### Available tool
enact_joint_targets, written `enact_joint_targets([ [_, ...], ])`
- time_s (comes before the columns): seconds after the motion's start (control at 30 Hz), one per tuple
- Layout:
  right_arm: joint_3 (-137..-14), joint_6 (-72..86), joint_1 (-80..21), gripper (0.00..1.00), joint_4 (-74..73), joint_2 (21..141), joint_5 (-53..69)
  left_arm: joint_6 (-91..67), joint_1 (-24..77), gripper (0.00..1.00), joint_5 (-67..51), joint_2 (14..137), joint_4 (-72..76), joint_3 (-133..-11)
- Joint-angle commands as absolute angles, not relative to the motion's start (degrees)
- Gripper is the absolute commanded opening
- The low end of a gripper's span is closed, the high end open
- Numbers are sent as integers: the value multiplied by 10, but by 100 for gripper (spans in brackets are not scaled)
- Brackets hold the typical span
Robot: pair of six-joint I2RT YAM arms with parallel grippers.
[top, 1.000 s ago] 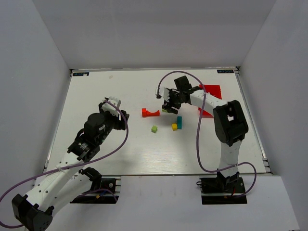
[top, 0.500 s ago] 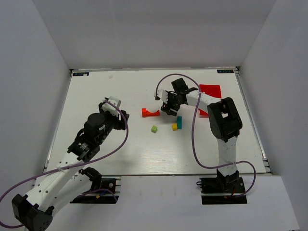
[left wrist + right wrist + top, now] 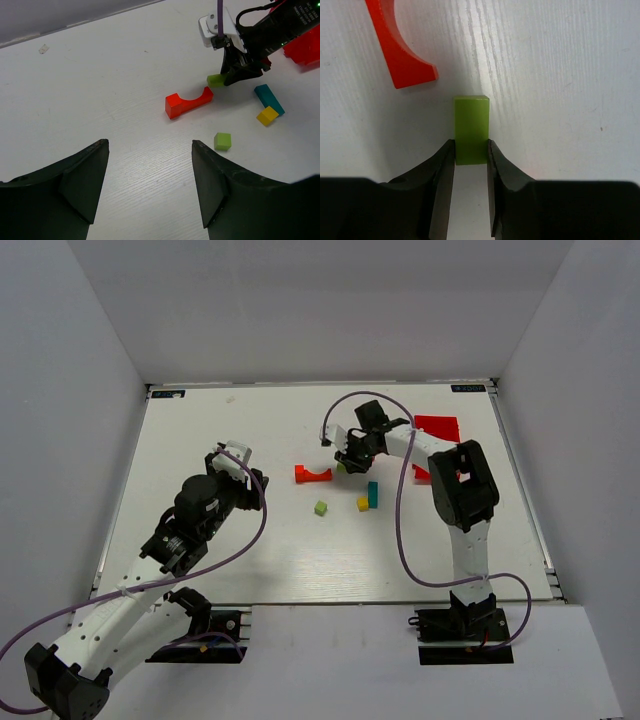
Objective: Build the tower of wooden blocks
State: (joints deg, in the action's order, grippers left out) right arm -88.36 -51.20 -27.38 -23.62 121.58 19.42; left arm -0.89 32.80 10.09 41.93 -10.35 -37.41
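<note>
Jaws of the right gripper, wide 1 second ago, now pinch the lime-green block beside the red arch, ready to lift, while the left gripper hangs open, empty.

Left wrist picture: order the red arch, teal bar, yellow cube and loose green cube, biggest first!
1. red arch
2. teal bar
3. yellow cube and loose green cube look about alike, so tied.

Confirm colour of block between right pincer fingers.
Lime-green block, best seen in right wrist view.
</note>
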Motion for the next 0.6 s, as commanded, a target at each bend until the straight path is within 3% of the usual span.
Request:
enact_joint_targets([
  [0.0, -874, -526, -268, 10, -249, 1175, 223, -6, 326, 77, 106, 417, -107, -376],
  [0.03, -870, -532, -268, 10, -249, 1167, 227, -6, 326, 77, 106, 417, -107, -376],
  [0.07, -868, -547, -266, 0, -260, 1161, 229, -6, 326, 77, 106, 417, -107, -376],
  [0.57, -870, -593, -284, 0, -283, 1110, 274, -6, 326, 77, 106, 417, -107, -376],
])
